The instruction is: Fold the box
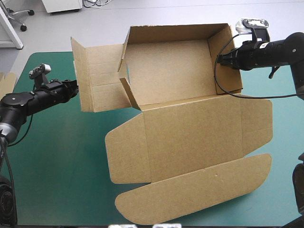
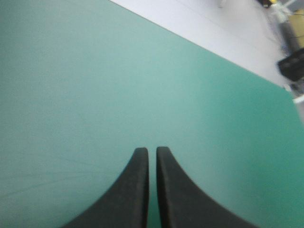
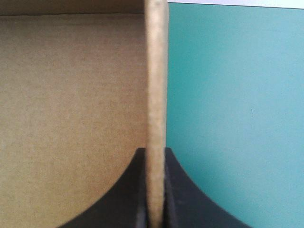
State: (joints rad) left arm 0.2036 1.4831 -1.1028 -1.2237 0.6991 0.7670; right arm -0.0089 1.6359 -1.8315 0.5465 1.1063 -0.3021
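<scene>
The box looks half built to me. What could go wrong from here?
Only the right gripper holds the box, its fingers pinching the right wall; a pull might drag the whole sheet or crease that wall. The left side panel is splayed outward, untucked, and the left gripper is shut on nothing, so that side may sag open.

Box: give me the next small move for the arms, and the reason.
Probably bring the left gripper, shut and holding nothing over the teal-green cover, in against the left side panel, which splays outward from the box. The right gripper is shut on the raised right wall and the back wall stands, so the left side looks like the one left to raise.
</scene>
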